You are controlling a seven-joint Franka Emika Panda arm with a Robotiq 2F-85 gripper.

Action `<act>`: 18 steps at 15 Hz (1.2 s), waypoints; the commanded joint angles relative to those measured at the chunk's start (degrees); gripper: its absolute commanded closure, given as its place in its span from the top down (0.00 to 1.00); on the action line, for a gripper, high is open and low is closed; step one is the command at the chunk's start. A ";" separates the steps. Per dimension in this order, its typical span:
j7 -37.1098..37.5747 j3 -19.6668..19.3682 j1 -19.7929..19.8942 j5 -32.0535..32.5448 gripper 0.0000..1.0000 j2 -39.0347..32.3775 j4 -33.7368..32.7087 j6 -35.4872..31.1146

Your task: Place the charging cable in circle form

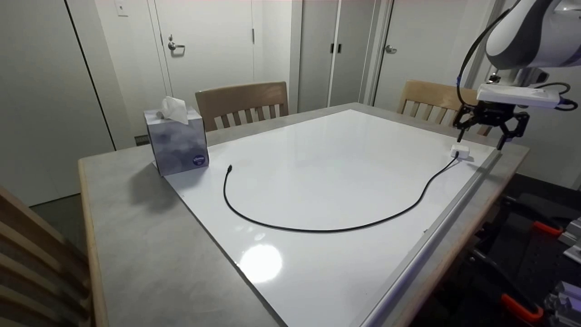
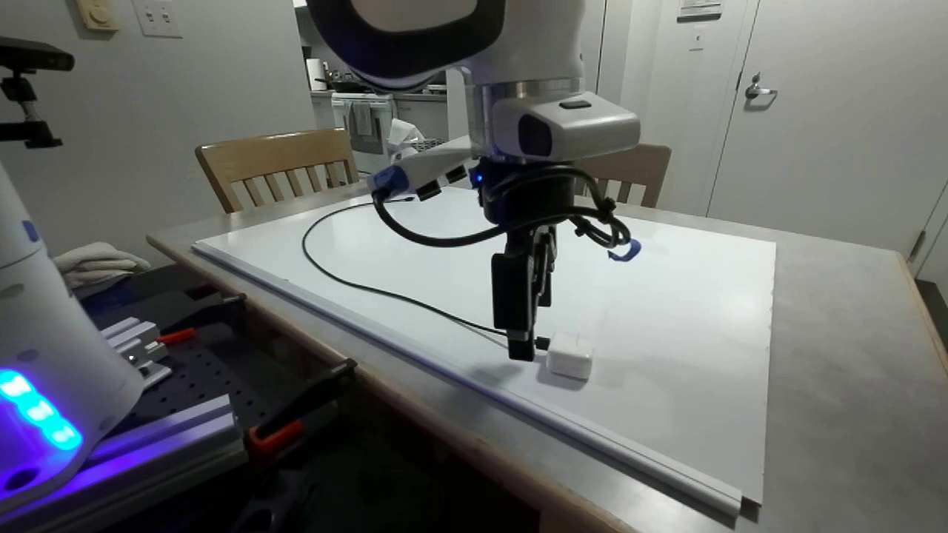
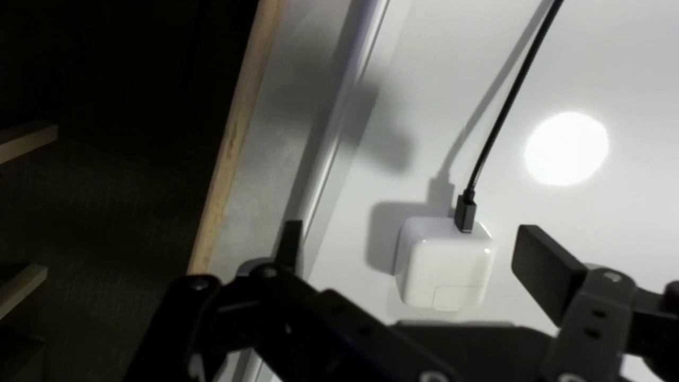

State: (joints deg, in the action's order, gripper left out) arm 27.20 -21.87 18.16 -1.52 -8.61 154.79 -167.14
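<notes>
The wide-spread black pincer (image 1: 480, 143) should centre over the white cubic plug (image 3: 446, 268) before gripping, sparing its thin black cord (image 3: 511, 95) at wrist-view one o'clock.

The gripper (image 1: 480, 143) points down — fingers (image 3: 549, 271) spread wide.

Dim overall. Round glare hotspot on white board (image 1: 327, 181) in wrist view and an exterior view. Soft shadow beside plug (image 3: 445, 265). Near-black past counter (image 3: 270, 159) edge.
</notes>
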 commanded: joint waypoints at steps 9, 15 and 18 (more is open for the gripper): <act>-24.43 14.47 12.87 -24.50 1.00 -6.81 -5.86 -3.49; -22.66 13.99 12.11 -23.54 1.00 -5.95 -5.01 -3.76; -22.77 14.37 12.22 -23.73 1.00 -6.28 -5.28 -3.91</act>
State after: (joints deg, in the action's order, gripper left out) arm 5.01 -8.45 29.79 -24.29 -14.53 149.97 -170.94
